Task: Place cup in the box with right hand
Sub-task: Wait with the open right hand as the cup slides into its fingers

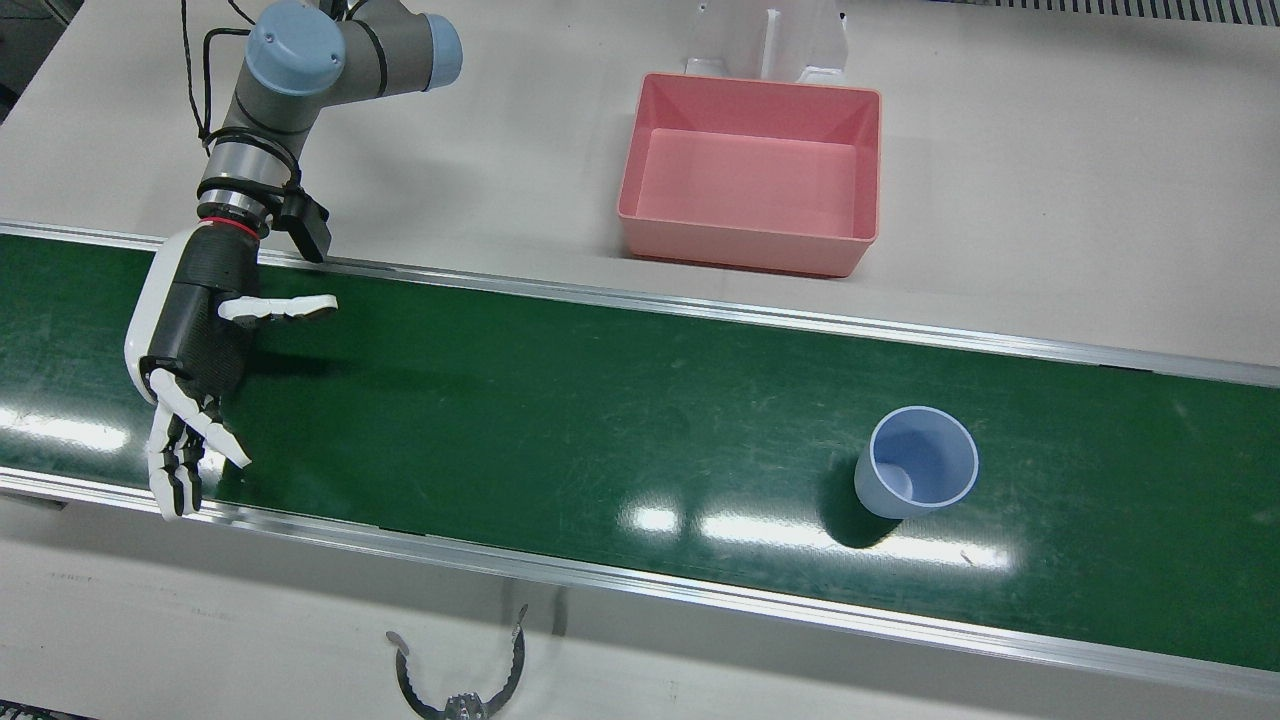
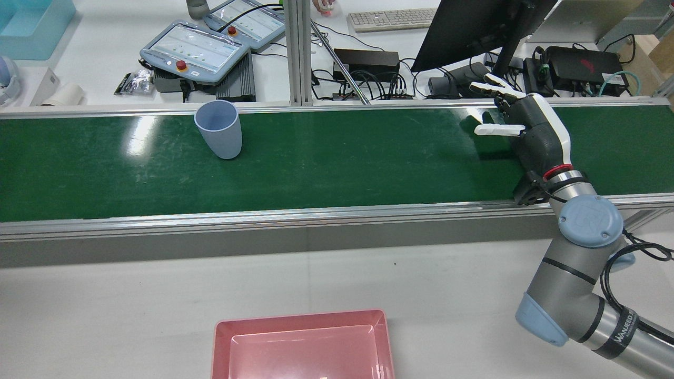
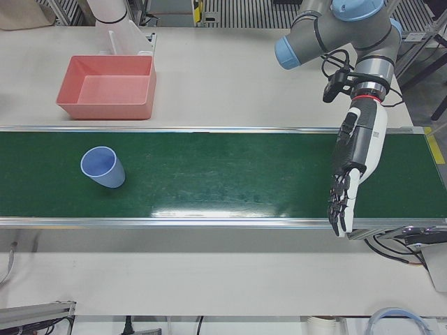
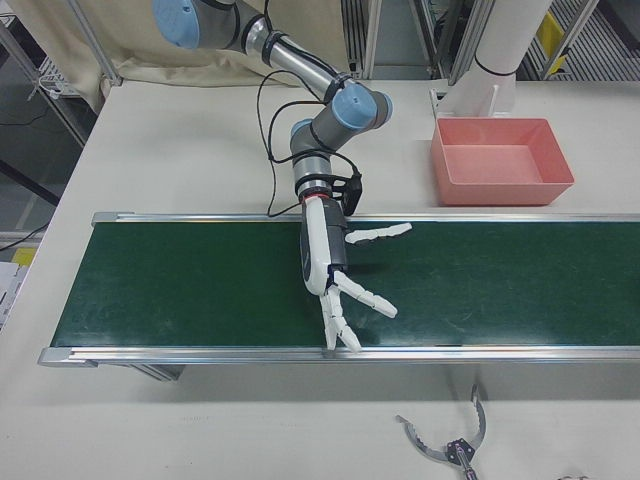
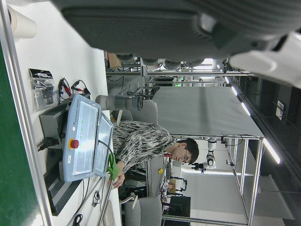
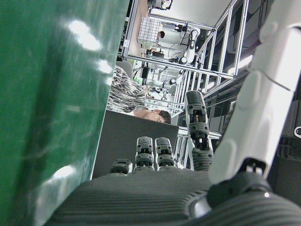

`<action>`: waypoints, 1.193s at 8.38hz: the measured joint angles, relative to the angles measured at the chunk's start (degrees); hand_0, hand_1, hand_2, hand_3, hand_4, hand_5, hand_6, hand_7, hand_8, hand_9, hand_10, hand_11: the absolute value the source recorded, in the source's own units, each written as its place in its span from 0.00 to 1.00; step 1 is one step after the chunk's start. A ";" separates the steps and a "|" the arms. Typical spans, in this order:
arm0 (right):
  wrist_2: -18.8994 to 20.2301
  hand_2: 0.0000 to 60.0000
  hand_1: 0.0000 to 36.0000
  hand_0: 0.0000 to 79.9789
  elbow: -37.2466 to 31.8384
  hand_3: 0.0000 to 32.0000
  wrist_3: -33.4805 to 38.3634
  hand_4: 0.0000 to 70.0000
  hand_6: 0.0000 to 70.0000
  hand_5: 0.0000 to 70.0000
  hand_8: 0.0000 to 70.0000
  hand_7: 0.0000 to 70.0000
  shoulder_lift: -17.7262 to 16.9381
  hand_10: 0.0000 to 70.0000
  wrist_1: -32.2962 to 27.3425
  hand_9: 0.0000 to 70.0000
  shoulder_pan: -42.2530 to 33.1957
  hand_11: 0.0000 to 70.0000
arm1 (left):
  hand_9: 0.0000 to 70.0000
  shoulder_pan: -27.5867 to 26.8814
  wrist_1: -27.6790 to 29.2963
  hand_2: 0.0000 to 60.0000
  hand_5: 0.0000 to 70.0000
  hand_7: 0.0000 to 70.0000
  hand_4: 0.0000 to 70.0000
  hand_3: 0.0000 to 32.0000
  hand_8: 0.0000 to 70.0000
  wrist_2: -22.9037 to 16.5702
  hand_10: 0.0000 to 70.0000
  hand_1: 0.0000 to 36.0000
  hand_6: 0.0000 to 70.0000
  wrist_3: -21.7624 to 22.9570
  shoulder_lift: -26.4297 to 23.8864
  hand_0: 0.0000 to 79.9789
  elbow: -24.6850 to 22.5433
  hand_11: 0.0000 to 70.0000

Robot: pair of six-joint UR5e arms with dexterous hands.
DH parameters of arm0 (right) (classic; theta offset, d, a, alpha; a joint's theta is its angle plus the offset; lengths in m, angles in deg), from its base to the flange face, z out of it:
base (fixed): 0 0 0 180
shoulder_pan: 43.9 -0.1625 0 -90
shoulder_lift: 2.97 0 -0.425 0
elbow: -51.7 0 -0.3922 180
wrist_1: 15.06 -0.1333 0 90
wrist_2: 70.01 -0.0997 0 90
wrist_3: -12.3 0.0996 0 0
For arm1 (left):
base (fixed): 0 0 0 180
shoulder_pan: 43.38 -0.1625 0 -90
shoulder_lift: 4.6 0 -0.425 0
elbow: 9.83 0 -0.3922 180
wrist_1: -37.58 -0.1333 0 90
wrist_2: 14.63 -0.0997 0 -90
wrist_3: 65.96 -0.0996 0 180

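A pale blue cup (image 1: 918,470) (image 2: 219,129) (image 3: 103,167) stands upright and alone on the green conveyor belt (image 1: 550,420). The pink box (image 1: 745,250) (image 2: 224,347) (image 3: 105,108) (image 4: 500,190) sits empty on the white table beside the belt. My right hand (image 1: 195,350) (image 2: 526,126) (image 4: 335,265) hovers open over the belt, fingers spread, far along the belt from the cup. My left hand (image 3: 353,167) hangs open over the belt's other end, also well away from the cup. Both hand views show part of the hand and the room beyond, with no cup.
A white pedestal (image 1: 770,40) stands behind the box. A metal claw tool (image 1: 460,690) lies on the near table. Beyond the belt are teach pendants (image 2: 195,52), a keyboard (image 2: 392,18) and a monitor (image 2: 474,26). A person (image 5: 141,143) sits there.
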 measured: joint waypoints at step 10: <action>0.32 0.11 0.41 0.66 0.92 0.00 -0.12 0.25 0.07 0.08 0.11 0.24 -0.25 0.00 0.32 0.21 1.23 0.01 | 0.00 0.00 -0.07 0.00 0.00 0.00 0.00 0.00 0.00 0.00 0.00 0.00 0.00 0.00 0.00 0.00 -0.02 0.00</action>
